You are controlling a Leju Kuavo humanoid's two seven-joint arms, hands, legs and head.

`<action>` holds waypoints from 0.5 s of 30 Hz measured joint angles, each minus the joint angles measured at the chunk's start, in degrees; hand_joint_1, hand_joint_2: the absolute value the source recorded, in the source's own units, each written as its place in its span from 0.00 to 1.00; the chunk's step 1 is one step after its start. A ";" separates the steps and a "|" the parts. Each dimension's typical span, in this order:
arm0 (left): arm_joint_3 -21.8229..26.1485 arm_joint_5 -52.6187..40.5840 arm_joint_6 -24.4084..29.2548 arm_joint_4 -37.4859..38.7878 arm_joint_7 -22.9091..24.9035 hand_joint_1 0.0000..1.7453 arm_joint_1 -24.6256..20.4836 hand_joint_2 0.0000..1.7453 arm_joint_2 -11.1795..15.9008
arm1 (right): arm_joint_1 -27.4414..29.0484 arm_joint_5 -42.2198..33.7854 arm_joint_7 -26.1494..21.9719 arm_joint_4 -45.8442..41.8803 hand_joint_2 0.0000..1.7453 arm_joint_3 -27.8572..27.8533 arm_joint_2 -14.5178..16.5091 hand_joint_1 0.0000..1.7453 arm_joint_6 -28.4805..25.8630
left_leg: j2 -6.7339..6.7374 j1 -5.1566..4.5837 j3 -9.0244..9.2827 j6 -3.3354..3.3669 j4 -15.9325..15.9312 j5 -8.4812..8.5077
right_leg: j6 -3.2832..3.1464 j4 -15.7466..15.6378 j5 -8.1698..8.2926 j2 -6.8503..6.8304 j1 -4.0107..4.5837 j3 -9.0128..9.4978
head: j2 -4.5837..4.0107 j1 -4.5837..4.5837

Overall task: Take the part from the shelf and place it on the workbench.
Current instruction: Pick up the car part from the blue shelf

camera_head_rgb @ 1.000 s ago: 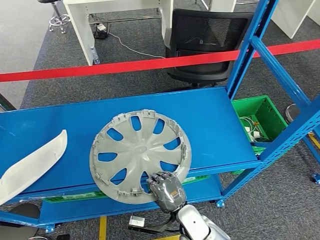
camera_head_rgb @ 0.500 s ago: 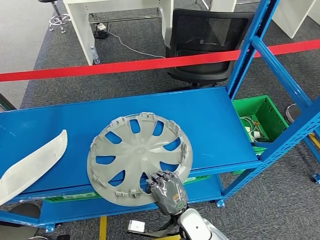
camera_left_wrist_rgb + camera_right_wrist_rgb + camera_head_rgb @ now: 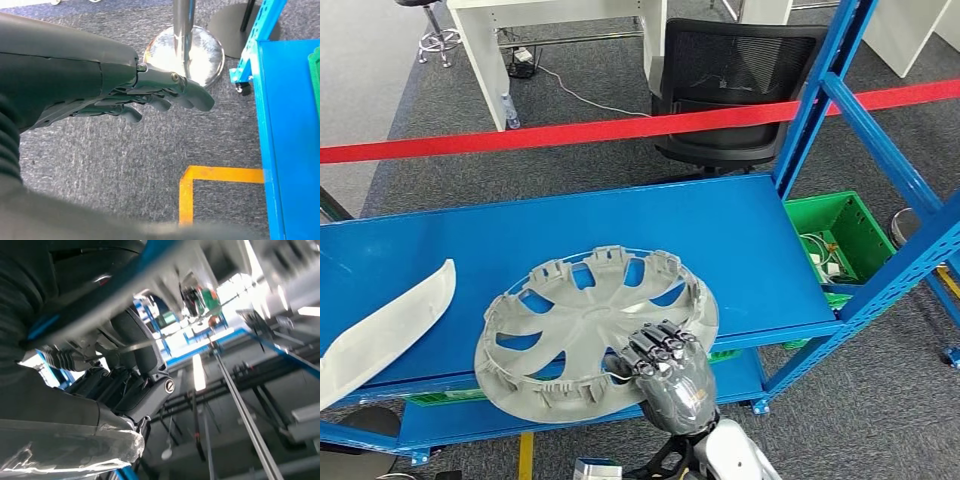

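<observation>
**Hubcap gripped at near rim, on the blue shelf**

Grey plastic hubcap (image 3: 592, 335) sits inner face up on the near half of the blue shelf (image 3: 743, 250), its near edge overhanging the shelf's front lip. It looks tilted, near-right side raised; whether the far-left rim touches the shelf I cannot tell.

Right hand (image 3: 669, 372) grips the hubcap at its near-right rim, dark fingers (image 3: 656, 343) curled over the edge and into a spoke opening. In the right wrist view the hand (image 3: 124, 390) is seen from beneath, too cluttered to add detail. Left hand (image 3: 151, 95) hangs over grey carpet, fingers extended and slightly apart, holding nothing.

Handling, judged: light, thin moulded plastic; stiff enough to carry by one edge but likely to flex and swing, being wide and held off-centre. Small clips stand around the rim and could snap or snag on the shelf lip. Rim-plus-spoke-opening is the sensible hold; the smooth face offers nothing to pinch.

Surroundings: a white curved panel (image 3: 384, 330) lies at the shelf's left end, well apart from the hubcap. Green bin (image 3: 841, 235) to the right, below shelf level. Red barrier tape (image 3: 546, 133) and a black office chair (image 3: 731, 85) beyond.
</observation>
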 joint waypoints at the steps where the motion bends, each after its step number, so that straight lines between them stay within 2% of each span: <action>1: 0.00 0.00 0.00 0.00 0.00 0.00 0.00 1.00 0.00 | 0.00 0.00 0.00 0.00 1.00 0.00 0.00 1.00 0.00 | 0.00 0.00 0.00 0.00 0.00 0.00 | 0.00 0.00 0.00 0.00 0.00 0.00 | 0.00 0.00; 10: 0.00 -0.22 0.20 0.00 -0.17 0.00 -0.03 1.00 -0.10 | 2.31 -0.37 -1.30 -4.07 1.00 -4.13 2.04 1.00 0.02 | 0.00 0.00 0.00 0.00 0.00 0.00 | 0.00 0.00 0.00 0.01 0.00 -0.01 | 0.01 0.02; 15: 0.52 -0.13 -0.19 0.00 -1.22 0.00 -0.07 1.00 -0.13 | 3.19 -2.29 -6.58 -4.78 1.00 -5.65 2.94 1.00 0.02 | 0.00 0.00 0.00 0.00 0.00 0.00 | 0.00 0.00 0.00 0.01 0.00 -0.01 | 0.01 0.02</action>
